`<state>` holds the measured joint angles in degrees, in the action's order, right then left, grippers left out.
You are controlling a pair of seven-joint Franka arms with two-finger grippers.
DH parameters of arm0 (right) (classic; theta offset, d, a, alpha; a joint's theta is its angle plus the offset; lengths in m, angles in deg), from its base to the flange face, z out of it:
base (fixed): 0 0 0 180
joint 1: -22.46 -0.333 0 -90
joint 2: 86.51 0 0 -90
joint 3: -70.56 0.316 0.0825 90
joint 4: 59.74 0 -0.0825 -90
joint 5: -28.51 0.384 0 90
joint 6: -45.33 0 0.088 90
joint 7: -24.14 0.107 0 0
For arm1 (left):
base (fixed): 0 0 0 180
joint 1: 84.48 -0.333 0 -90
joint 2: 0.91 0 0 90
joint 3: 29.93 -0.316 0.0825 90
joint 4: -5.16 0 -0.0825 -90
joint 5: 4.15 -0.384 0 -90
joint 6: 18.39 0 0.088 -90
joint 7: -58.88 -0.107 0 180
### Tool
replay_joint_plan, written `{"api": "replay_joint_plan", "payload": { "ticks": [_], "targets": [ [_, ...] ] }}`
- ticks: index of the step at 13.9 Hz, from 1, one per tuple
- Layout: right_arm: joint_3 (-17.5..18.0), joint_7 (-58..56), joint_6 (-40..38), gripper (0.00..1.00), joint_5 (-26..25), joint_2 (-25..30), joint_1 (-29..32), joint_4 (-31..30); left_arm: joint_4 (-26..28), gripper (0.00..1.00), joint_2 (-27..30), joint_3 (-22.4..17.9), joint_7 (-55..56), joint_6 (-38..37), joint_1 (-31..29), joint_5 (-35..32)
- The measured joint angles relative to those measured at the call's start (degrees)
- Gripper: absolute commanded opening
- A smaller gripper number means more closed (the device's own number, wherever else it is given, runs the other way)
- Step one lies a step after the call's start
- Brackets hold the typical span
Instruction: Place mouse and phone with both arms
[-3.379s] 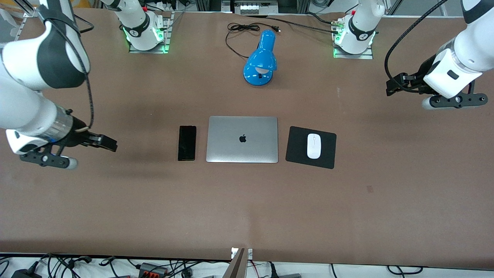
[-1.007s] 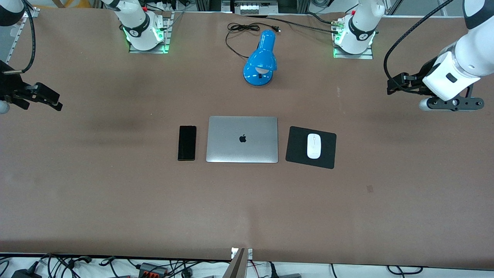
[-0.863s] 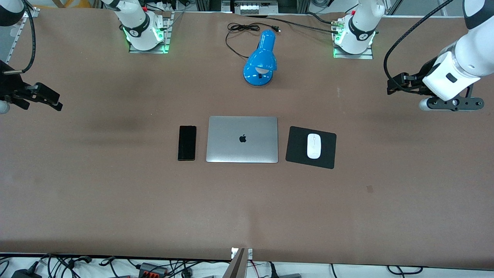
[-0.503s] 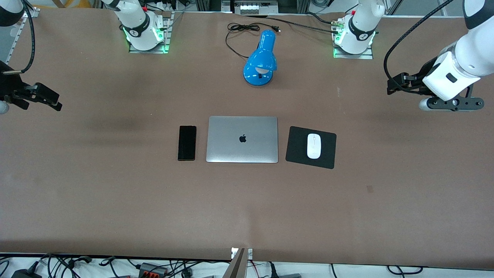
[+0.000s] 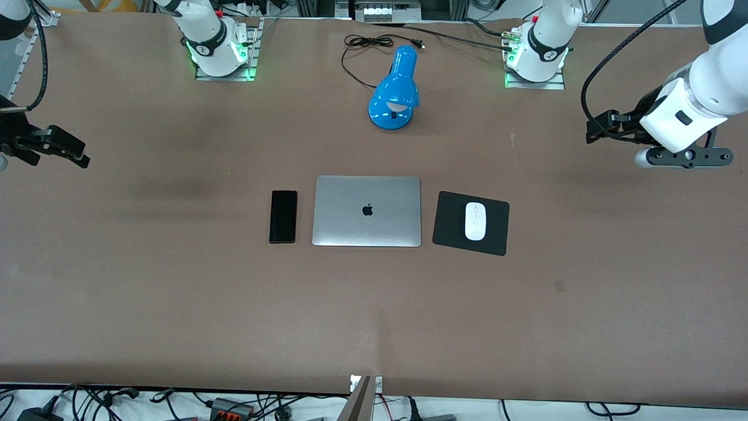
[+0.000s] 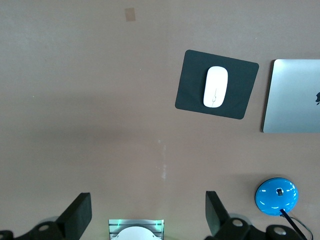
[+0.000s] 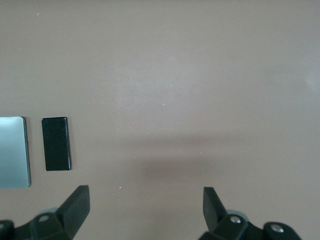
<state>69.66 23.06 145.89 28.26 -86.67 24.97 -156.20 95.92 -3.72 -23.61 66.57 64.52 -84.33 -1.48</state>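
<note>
The white mouse lies on a black square mouse pad, beside the closed silver laptop toward the left arm's end; it also shows in the left wrist view. The black phone lies flat beside the laptop toward the right arm's end, and shows in the right wrist view. My left gripper is open and empty, raised over bare table at its end. My right gripper is open and empty, raised over bare table at its end.
A blue desk lamp lies farther from the front camera than the laptop, its black cord coiled near the arm bases. The laptop's edge shows in both wrist views.
The right arm has drawn back and up from beside the phone to the table's end. The left gripper shifted slightly. Phone, mouse and laptop have not moved.
</note>
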Motion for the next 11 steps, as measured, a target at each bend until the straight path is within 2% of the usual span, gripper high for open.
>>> {"api": "replay_joint_plan", "payload": {
  "ticks": [11],
  "targets": [
    [0.23,-0.03,-1.57,1.00,0.00,0.36,0.00,0.00,0.00,1.00,0.00,0.00,0.00,0.00,0.00,0.00]
  ]
}}
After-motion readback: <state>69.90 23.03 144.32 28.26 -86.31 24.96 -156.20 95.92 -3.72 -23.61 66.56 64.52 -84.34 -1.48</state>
